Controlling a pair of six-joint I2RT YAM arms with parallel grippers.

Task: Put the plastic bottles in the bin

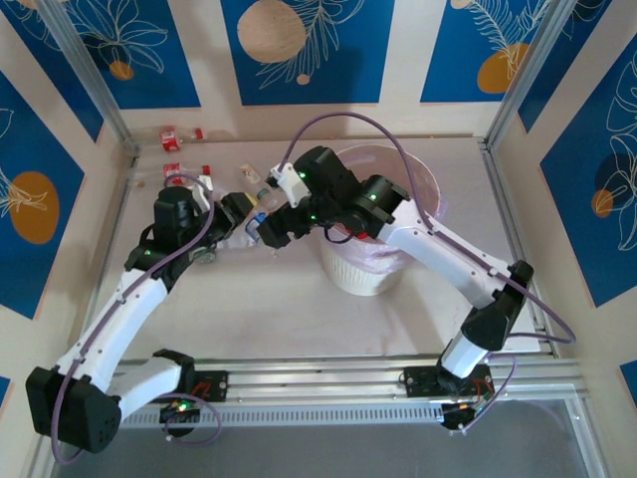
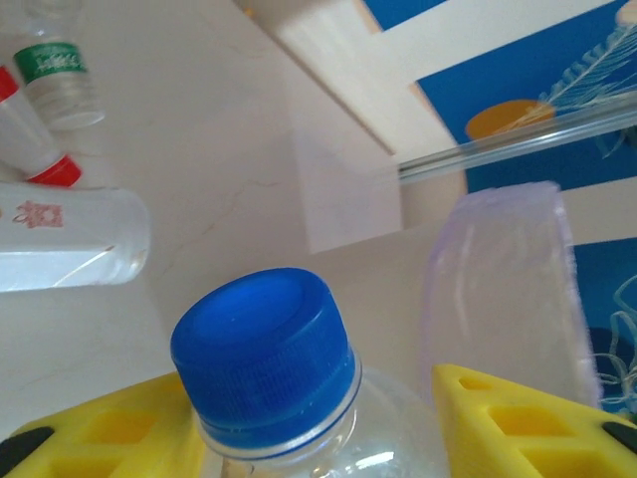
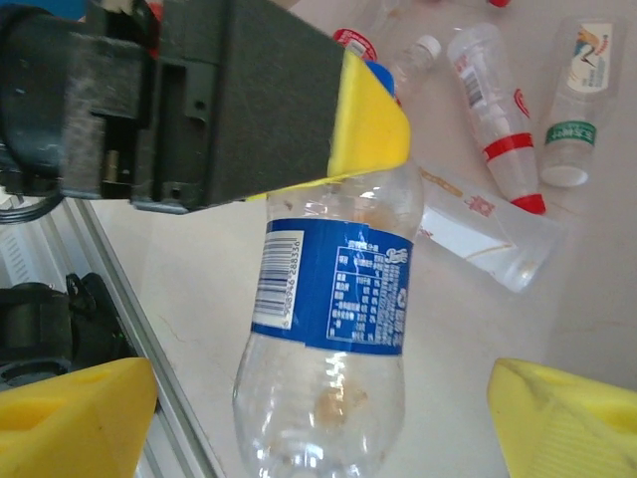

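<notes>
**Blue-capped bottle (image 3: 333, 299) pinched in my left gripper (image 2: 318, 428)**

I hold it just below the cap: clear body, blue label, cap on. Other plastic bottles (image 3: 498, 129), red- and green-labelled, lie on their sides close together beyond it. The bin (image 1: 358, 277), white, ribbed and pink-lined, stands upright to its right.

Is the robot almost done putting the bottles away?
Not yet. The inside of the bin is mostly hidden by the right arm, so I can't count finished ones. Right now the left jaws grip a blue-capped bottle, with the right jaws open around its bottom end. Left on the table: a green-label bottle, a red-banded bottle, and more bottles by the far wall.
</notes>
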